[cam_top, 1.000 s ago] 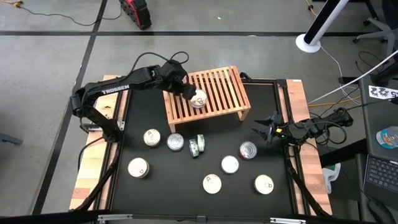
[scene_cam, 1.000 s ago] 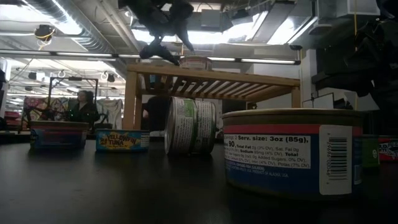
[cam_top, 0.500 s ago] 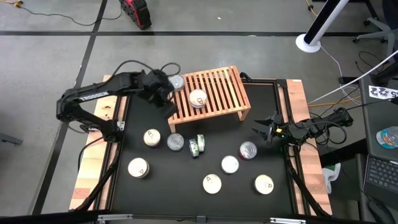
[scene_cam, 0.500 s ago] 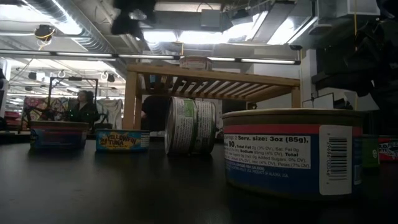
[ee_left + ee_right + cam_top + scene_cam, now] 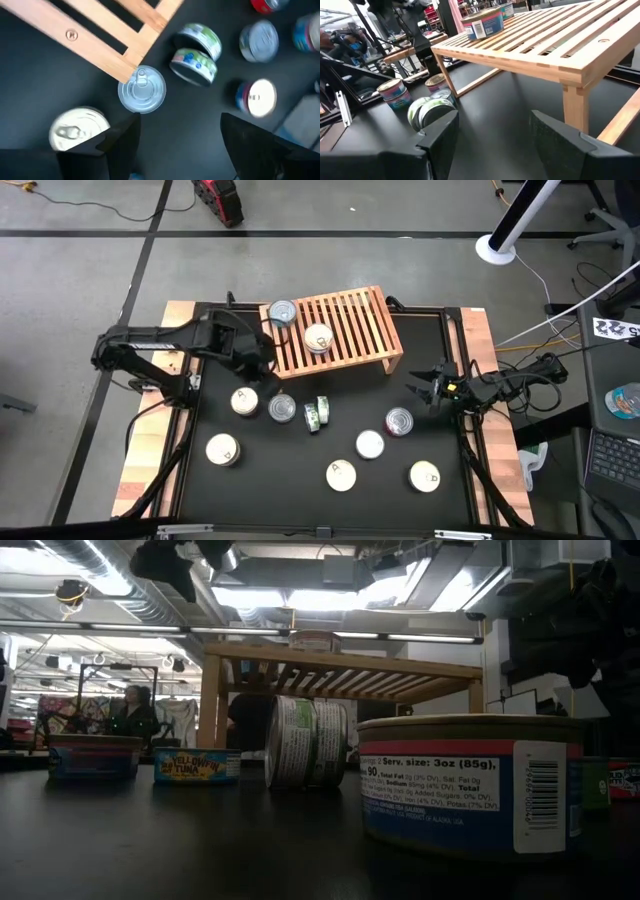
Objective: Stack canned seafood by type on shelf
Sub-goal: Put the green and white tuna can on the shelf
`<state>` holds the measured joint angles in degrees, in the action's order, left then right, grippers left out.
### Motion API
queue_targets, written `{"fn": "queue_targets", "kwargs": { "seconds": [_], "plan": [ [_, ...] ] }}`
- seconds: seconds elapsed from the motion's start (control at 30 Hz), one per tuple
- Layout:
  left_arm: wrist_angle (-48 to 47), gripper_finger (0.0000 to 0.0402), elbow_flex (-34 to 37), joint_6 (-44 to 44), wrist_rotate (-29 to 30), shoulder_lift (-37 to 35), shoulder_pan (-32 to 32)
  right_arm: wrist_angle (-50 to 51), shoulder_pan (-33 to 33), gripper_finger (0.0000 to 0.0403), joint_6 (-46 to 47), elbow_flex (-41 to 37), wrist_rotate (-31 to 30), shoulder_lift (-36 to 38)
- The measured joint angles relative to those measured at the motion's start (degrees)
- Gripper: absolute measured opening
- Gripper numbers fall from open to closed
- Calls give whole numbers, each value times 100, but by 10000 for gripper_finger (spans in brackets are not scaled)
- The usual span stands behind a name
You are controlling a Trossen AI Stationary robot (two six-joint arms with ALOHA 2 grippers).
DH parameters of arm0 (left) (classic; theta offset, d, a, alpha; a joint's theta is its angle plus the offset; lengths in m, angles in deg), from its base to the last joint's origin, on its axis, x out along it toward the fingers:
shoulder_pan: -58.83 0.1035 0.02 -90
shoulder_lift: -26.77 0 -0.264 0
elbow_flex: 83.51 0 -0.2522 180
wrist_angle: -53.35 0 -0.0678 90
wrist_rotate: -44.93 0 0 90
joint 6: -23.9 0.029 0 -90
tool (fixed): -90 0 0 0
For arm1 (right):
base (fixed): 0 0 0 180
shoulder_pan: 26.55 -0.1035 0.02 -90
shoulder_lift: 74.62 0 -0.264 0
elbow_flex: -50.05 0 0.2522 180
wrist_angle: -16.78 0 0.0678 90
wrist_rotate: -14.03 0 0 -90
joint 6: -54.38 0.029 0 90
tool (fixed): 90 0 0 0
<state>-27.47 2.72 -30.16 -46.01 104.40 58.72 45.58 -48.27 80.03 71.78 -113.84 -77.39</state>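
Lab/workshop: concrete floor (image 5: 400, 210), exposed ceiling ducts (image 5: 90, 570), strip lights (image 5: 300, 600).

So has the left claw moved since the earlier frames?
Yes. In the high view the left claw has pulled back off the shelf toward the table's left side, now open and empty over the tabletop beside the shelf's left front corner.

Shelf: a low rack of light, smooth wood slats (image 5: 345, 330), not shiny.
Table: flat black top (image 5: 300, 465), smooth and dull; pale bare wood side rails (image 5: 150, 455).
Cans: small flat round metal tins; the plain silver lid (image 5: 142, 90) is shiny with ring grooves; the white lid (image 5: 341, 475) looks dull.
Labels: the blue and white paper wrap (image 5: 470, 790) is smooth, a bit glossy.
Fingers: dark, dull plastic (image 5: 437, 132).
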Motion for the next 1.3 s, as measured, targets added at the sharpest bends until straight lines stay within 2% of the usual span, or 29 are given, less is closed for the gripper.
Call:
{"fn": "queue_targets", "kwargs": {
  "seconds": [0.17,0.5,0.77,1.3],
  "plan": [
    [229,265,0,-1270,219,459,-335,-166,-2,243,-2,0,-8,-9],
    [1385,265,-2,-2700,246,1798,-656,-170,-2,243,-2,0,-6,-9],
    [2050,265,-2,-3210,248,2378,-649,-150,-2,243,-54,0,-6,-9],
    [2446,265,-7,-3710,296,2741,-691,70,0,243,-61,0,-4,-11]
  ]
}}
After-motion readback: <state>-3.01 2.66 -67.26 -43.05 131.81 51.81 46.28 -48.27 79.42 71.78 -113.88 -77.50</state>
